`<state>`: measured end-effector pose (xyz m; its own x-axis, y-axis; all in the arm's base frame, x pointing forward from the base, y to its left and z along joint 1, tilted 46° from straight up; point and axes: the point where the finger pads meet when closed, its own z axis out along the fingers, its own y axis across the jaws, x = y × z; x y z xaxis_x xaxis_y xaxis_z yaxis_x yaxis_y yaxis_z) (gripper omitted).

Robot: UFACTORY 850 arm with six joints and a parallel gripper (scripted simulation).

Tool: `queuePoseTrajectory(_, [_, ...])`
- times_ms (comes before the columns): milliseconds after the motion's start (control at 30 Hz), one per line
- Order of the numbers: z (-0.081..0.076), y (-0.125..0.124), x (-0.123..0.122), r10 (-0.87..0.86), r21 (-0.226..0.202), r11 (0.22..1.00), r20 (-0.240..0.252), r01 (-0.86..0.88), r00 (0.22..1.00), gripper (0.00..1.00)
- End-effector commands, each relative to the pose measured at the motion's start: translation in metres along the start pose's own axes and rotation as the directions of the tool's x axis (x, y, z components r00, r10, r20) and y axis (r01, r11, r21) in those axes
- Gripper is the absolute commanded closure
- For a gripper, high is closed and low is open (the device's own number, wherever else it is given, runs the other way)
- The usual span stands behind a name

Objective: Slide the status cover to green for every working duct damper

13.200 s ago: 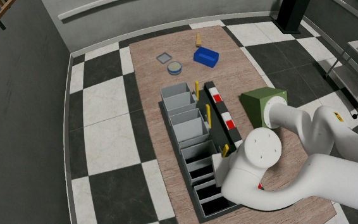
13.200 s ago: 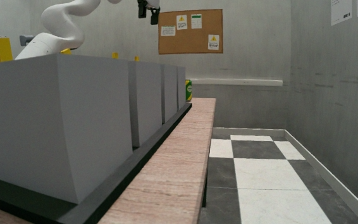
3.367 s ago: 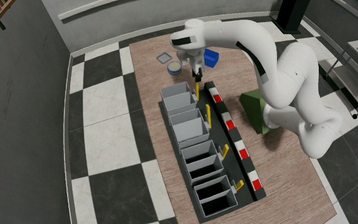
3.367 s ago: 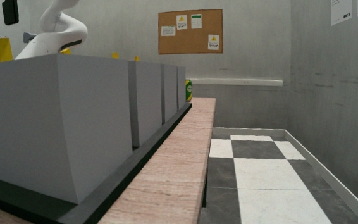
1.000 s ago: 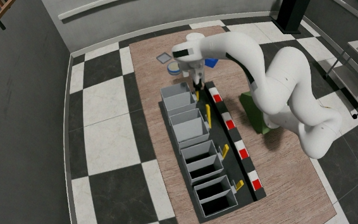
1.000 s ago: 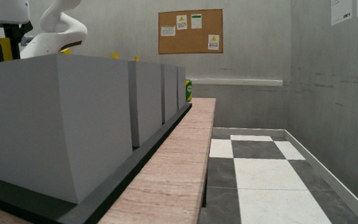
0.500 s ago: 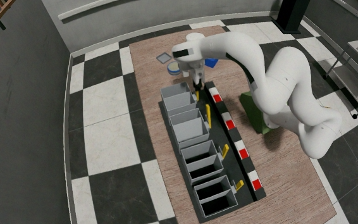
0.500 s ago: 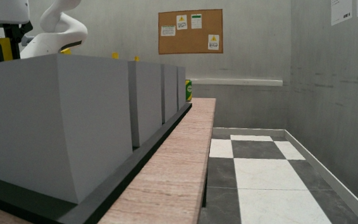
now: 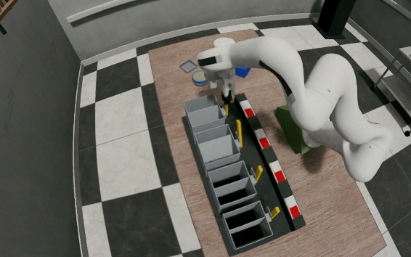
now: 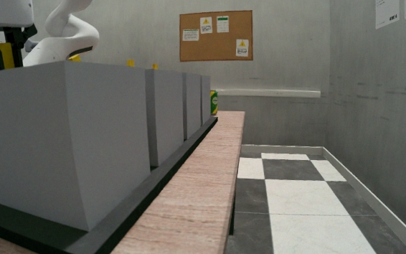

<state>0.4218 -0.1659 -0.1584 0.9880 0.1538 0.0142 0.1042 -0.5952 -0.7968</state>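
Four grey duct dampers stand in a row on a dark base (image 9: pixel 268 192): the far one (image 9: pixel 204 112) (image 10: pixel 67 136), the second (image 9: pixel 217 145) (image 10: pixel 164 111), the third (image 9: pixel 229 183) and the near one (image 9: pixel 247 225). The far two show a grey blade across the opening; the other two look dark inside. Each has a yellow lever at its side. My gripper (image 9: pixel 226 101) (image 10: pixel 4 66) is shut on the far damper's lever (image 9: pixel 226 109) (image 10: pixel 6 54). All sliders show red, among them the far slider (image 9: pixel 250 112) and the near slider (image 9: pixel 295 211).
A blue block (image 9: pixel 243 71), a round dish (image 9: pixel 199 78) and a grey square tile (image 9: pixel 188 66) lie beyond the far damper. A green box (image 9: pixel 291 128) stands by the arm's base. A green can (image 10: pixel 214 102) stands at the row's other end. The table edge runs close alongside the base.
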Motion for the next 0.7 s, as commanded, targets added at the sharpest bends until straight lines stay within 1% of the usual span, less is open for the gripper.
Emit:
queuePoseTrajectory(0, [-0.0012,0.0006,0.0007,-0.001,0.001,1.000,-0.001,0.001,1.000,0.81])
queuePoseTrajectory(367, [-0.0012,0.0028,0.0007,-0.001,0.023,1.000,-0.001,0.001,1.000,0.81])
queuePoseTrajectory(667, [-0.0010,0.0076,0.0007,-0.001,0.071,0.997,-0.001,0.001,1.000,0.81])
